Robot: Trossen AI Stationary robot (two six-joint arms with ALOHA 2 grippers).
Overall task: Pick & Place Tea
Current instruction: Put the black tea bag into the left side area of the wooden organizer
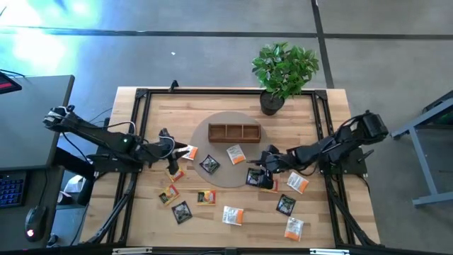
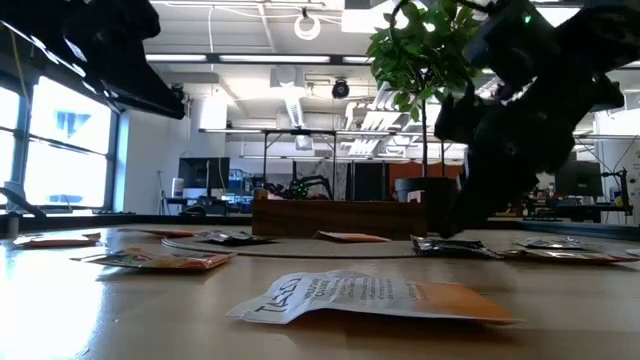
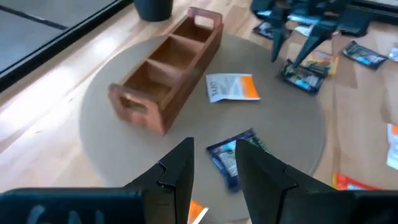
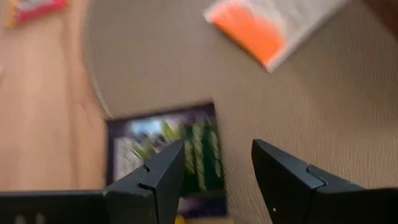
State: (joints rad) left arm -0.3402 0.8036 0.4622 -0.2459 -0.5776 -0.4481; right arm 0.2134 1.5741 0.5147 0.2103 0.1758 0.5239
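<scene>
While the right gripper [image 4: 214,171] hovers jaws apart, the black sachet [image 4: 165,155] lies flat, squarish.

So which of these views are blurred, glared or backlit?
High view: bluish glare washes the floor at top left. Low view: both arms are dark silhouettes against the bright room, and the nearest white-and-orange sachet is soft. Right wrist view: motion blur smears the dark sachet. Left wrist view: reasonably clear.

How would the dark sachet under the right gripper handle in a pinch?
The dark flat square tea sachet lies flush on the round mat, so the open right gripper probably must catch an edge. It looks thin and light, likely bending. Its glossy wrapper may slip.
</scene>
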